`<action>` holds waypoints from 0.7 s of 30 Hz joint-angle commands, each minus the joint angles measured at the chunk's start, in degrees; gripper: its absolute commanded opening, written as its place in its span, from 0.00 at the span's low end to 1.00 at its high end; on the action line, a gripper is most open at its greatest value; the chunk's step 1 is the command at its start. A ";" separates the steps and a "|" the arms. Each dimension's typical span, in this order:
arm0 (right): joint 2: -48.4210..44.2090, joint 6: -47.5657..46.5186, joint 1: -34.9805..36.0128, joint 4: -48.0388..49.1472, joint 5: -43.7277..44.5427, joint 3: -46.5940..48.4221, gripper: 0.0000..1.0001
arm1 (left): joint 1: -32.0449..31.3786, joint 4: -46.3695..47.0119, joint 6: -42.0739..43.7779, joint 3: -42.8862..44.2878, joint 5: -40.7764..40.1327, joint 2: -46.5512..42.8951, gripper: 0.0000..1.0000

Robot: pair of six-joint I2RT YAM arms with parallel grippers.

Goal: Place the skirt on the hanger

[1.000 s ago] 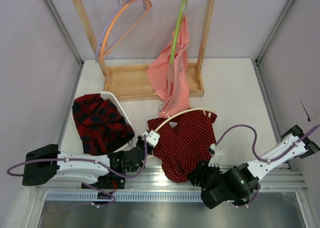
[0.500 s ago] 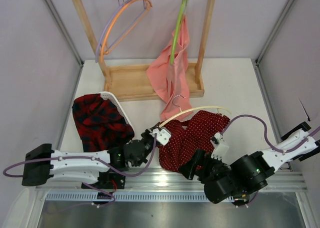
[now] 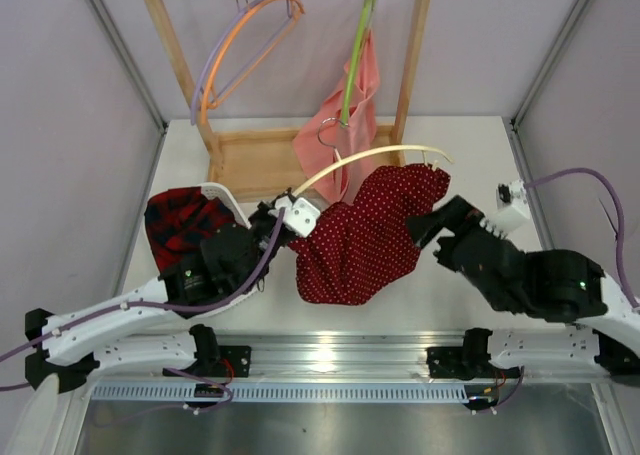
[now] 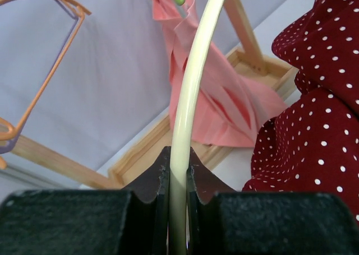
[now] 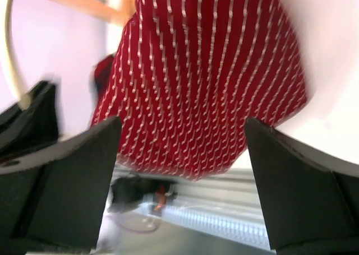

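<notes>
My left gripper point(image 3: 283, 213) is shut on the left end of the cream hanger point(image 3: 370, 156) and holds it above the table. In the left wrist view the hanger point(image 4: 190, 98) runs up from between my closed jaws point(image 4: 178, 171). The dark-red polka-dot skirt point(image 3: 360, 240) hangs from the hanger, bunched toward its right half, and shows at the right of the left wrist view point(image 4: 314, 115). My right gripper point(image 3: 432, 223) is open at the skirt's right edge. In the right wrist view the blurred skirt point(image 5: 196, 81) lies beyond the spread jaws point(image 5: 182, 131).
A wooden rack point(image 3: 300, 165) stands at the back with orange and lilac hangers point(image 3: 235, 45) and a lime-green hanger point(image 3: 352, 65) carrying salmon-pink cloth point(image 3: 340, 145), just behind the cream hanger's silver hook point(image 3: 330, 130). A white basket point(image 3: 232, 197) holds a red-black plaid garment point(image 3: 190, 225) at left.
Both arms rose and moved back from the front edge. The hanger and skirt went up off the table toward the rack. The right gripper moved from the skirt's front to its right side.
</notes>
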 commanded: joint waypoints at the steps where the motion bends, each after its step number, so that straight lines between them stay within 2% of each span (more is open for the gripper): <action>1: 4.43 -33.69 -16.31 15.53 -12.78 2.62 0.98 | 3.74 -11.83 -2.60 9.55 1.24 3.73 0.00; 2: 4.96 -41.67 -20.44 18.39 -17.74 2.62 0.97 | 4.45 -13.33 -3.31 10.62 2.47 4.26 0.00; 3: 6.10 -44.97 -27.79 23.20 -22.32 2.79 0.97 | 5.85 -16.30 -4.28 12.55 3.35 4.79 0.00; 4: 7.15 -47.70 -31.17 24.38 -29.41 3.58 0.97 | 6.39 -17.20 -4.46 13.70 4.14 4.88 0.00; 6: 11.44 -54.38 -38.11 25.35 -34.03 8.56 0.96 | 7.27 -18.44 -3.85 14.84 6.25 4.71 0.00; 9: 17.15 -64.20 -40.25 25.80 -35.99 15.15 0.97 | 9.37 -20.28 -2.97 16.86 8.79 4.01 0.00; 12: 19.90 -69.06 -43.84 27.37 -38.00 18.26 0.94 | 11.13 -22.74 -2.88 19.67 9.95 4.62 0.00; 13: 19.82 -69.17 -45.77 28.60 -39.84 18.00 0.92 | 11.40 -23.45 -2.97 21.08 10.38 4.88 0.00; 14: 19.73 -68.91 -47.97 29.65 -45.60 17.56 0.90 | 11.66 -23.89 -2.97 22.48 10.56 5.15 0.00; 16: 18.68 -66.46 -53.58 33.25 -52.91 15.38 0.78 | 12.28 -23.63 -3.14 24.33 10.48 5.24 0.00; 18: 18.06 -65.31 -54.67 36.33 -60.46 13.87 0.73 | 12.89 -22.75 -4.10 24.95 10.13 5.15 0.00; 21: 18.59 -65.30 -53.53 36.17 -64.45 13.87 0.73 | 13.33 -20.12 -4.90 25.40 7.67 5.41 0.00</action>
